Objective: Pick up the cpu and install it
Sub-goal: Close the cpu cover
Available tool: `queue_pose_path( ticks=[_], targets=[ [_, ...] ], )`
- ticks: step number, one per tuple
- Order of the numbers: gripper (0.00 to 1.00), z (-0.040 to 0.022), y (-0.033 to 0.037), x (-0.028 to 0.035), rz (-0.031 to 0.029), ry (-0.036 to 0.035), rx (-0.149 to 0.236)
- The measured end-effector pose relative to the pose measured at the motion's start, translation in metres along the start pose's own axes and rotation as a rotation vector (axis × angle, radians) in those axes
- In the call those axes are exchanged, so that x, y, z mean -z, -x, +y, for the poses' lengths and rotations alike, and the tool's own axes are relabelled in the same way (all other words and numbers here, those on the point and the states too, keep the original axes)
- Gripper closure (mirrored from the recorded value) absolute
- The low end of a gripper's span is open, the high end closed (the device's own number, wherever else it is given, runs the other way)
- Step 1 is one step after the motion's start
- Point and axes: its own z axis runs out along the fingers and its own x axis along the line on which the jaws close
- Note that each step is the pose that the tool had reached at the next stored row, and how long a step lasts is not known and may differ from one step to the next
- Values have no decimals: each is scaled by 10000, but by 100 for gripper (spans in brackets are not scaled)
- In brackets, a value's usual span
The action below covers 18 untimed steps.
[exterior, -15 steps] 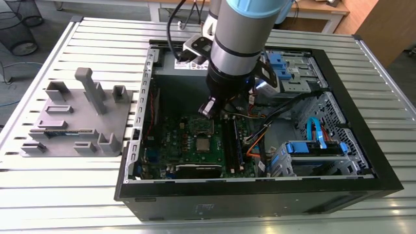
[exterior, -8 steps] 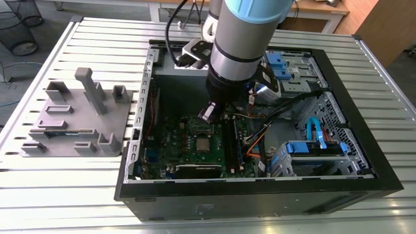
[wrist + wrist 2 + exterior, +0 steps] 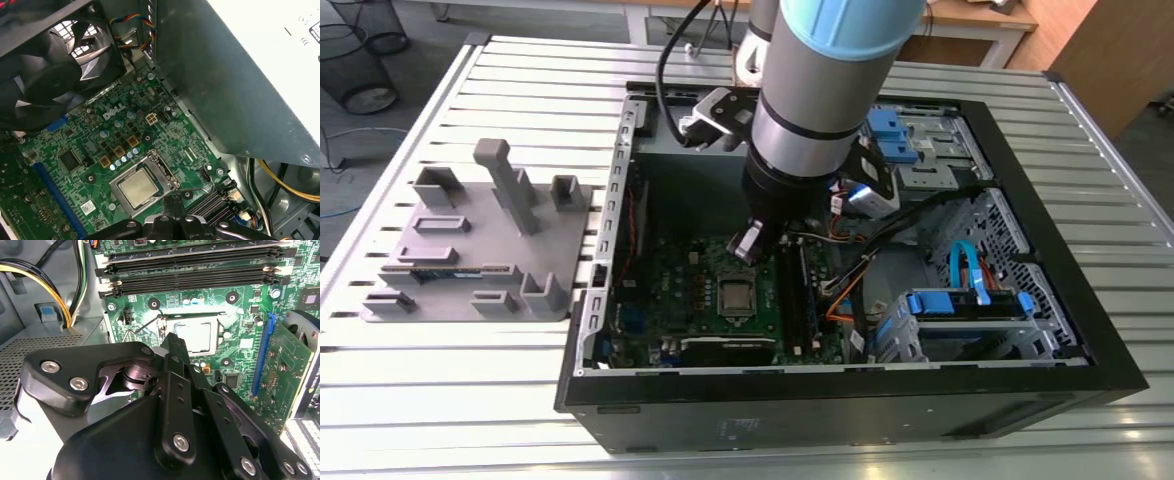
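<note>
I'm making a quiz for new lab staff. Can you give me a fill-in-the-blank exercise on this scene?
1. The cpu sits in the socket of the green ____.
2. Inside the open computer case, the hand is nearest to the ____.
3. The fixture plate, on the exterior view's left of the case, is ____ in colour.
Missing words: motherboard; cpu; grey.

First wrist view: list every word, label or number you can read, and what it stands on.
Green circuit board: white maker's logo, a brand name, left unquoted.
White sticker on that board: too small to read.
Black print on the grey metal box: cut off at the edge, unreadable.
</note>
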Motion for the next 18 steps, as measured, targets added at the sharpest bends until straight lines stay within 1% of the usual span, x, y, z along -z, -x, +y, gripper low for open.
queue_pose_path(
  ticks=[12,15,18],
  targets=[
    [89,0,-1,0,1,1,19],
    [89,15,-28,-1,-2,-4,18],
    [89,33,-75,-1,-10,-17,19]
  ],
)
